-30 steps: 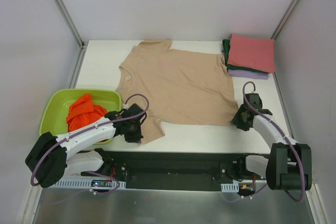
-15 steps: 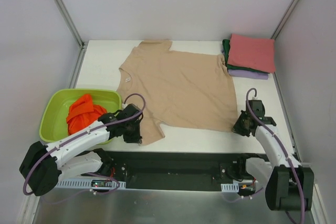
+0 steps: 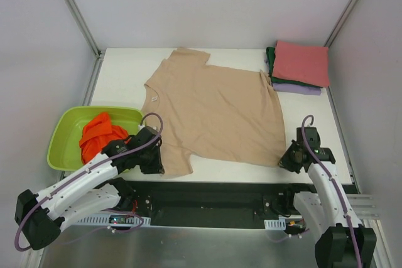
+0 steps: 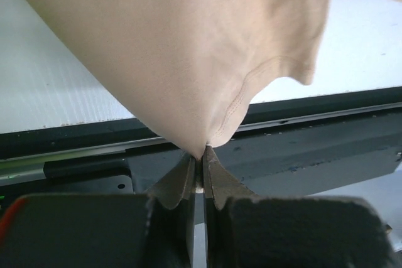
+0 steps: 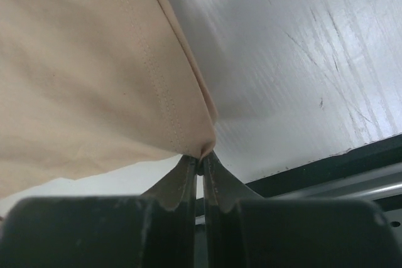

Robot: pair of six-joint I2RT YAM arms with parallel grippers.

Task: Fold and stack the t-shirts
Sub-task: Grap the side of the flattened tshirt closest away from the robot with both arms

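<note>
Beige shirt: I see a soft, matte beige short-sleeved t-shirt [image 3: 213, 114] spread flat on the white ribbed table [image 3: 119, 80]. Its collar is to the left and its hem to the right.
Stitching: My right wrist view shows a double seam line along the hem.
Left gripper [image 4: 200, 171]: The jaws are pinched tight on the edge of the near sleeve, at the near table edge. The cloth fans up from the tips.
Right gripper [image 5: 200, 164]: The jaws are closed on the near hem corner, at the right.
Folded stack [image 3: 300, 67]: A pinkish-red rectangle lies on top of dark green and lavender ones at the far right, well apart from both grippers.
Basin: A glossy lime-green plastic basin [image 3: 63, 133] at the left holds a crumpled bright orange t-shirt [image 3: 99, 133].
</note>
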